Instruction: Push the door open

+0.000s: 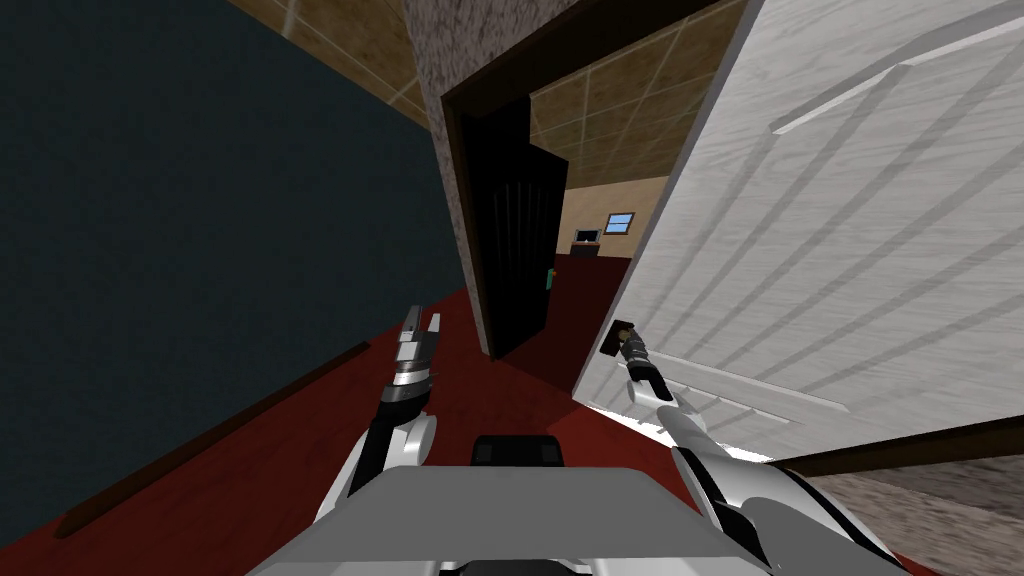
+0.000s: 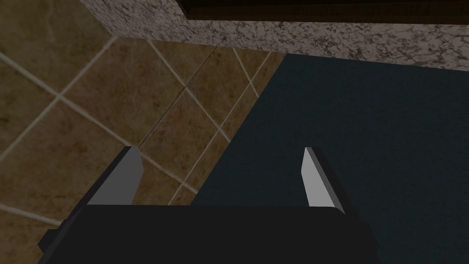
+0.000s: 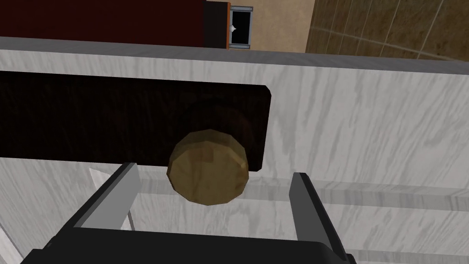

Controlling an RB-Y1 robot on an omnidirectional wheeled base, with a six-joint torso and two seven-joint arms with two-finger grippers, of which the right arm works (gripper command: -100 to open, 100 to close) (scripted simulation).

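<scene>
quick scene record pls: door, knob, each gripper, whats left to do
door: white door, partly open, swung away from the dark frame
knob: round brown knob on a dark plate, near the door's free edge
right gripper: right gripper open, one finger on either side of the knob, not pressing it
left gripper: left gripper open, raised, apart from the door
left to do: probably push the door wider

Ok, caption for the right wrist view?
Right pincer, open, faces the brown knob on a dark plate of the white door.
</scene>
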